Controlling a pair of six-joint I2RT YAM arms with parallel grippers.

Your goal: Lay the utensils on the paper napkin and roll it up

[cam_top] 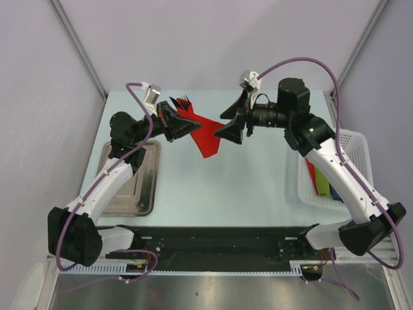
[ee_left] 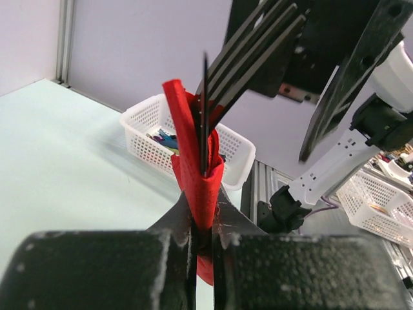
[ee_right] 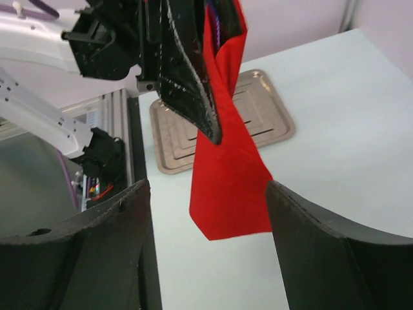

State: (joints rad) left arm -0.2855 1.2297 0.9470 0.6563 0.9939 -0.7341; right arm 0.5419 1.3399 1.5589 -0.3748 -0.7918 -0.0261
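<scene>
Now the left gripper [ee_left: 203, 216] pinches the thin red paper napkin [ee_right: 229, 187] around long dark utensils [ee_left: 245, 55] (right gripper [ee_right: 206, 194] spread wide), so they might slip out.

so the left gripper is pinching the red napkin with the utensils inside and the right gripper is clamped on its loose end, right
No: the right gripper is open, jaws apart and holding nothing, as the right wrist view shows. The left gripper does pinch the paper napkin with the utensils inside.

Walls [cam_top: 213, 39]: pale lilac, joined by metal corner strips [cam_top: 76, 45].
Table [cam_top: 258, 187]: pale mint top, evenly lit.
Light: soft, diffused.
</scene>
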